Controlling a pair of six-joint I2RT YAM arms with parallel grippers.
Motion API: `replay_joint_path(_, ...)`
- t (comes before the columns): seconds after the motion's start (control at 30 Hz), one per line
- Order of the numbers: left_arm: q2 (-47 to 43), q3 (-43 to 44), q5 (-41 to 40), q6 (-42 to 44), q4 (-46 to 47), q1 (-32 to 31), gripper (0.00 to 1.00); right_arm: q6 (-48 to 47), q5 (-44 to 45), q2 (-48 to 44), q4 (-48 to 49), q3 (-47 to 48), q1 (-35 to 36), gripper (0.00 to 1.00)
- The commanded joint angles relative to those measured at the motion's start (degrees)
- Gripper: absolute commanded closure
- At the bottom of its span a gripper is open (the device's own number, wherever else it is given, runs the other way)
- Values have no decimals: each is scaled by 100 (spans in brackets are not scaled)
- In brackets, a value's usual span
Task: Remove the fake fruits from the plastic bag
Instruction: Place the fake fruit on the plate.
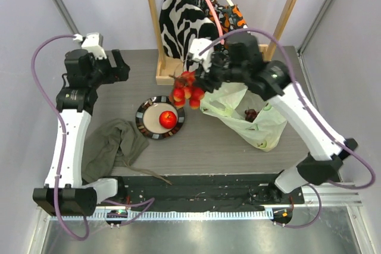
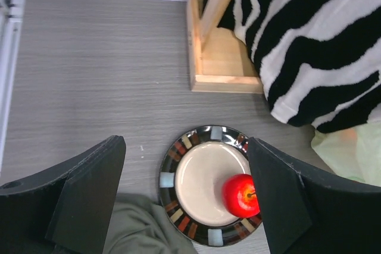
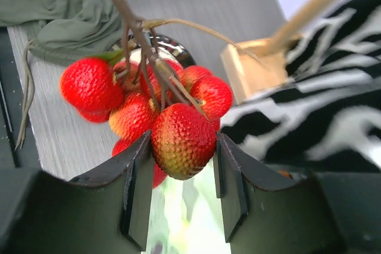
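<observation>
as the right claw (image 3: 181, 153) pinches one berry (image 3: 183, 135) near the plate (image 1: 139, 121), left claw (image 2: 184, 145) spread, the strawberry bunch (image 1: 186, 94) could slip.

No text, number or brand can be read on the plastic bag (image 1: 265, 128), the plate (image 1: 141, 121) or elsewhere.

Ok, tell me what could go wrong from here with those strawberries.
1. The right gripper pinches just one berry of the strawberry bunch; the others dangle from the stem and could swing or pull free.
2. The apple already lies on the plate; setting the bunch down there might nudge it and roll it off.
</observation>
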Motion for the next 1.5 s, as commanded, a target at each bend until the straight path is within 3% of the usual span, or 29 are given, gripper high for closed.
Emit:
replay_joint_path(0.0,-711,-125,237,-218,204,397,12,118,122,693,1305,-220,183,73)
replay_joint_path(0.57,-1529,-1022,790,-639,186,996,14,76,878,3173,2290,202,297,76)
replay_joint_path(0.9,-1529,-1215,834,-719,301,1039,14,243,1002,3754,2562,53,692,76)
replay_joint_path(1.1,-1424,-1198,887,-727,309,1057,14,445,1344,4299,2677,676,886,75)
replay_joint_path(1.3,-1275,-1171,975,-789,415,1057,14,542,1582,4502,2660,791,895,67)
replay_joint_path(1.47,-1143,-1101,1054,-868,546,1048,15,814,1617,4388,2642,809,930,48)
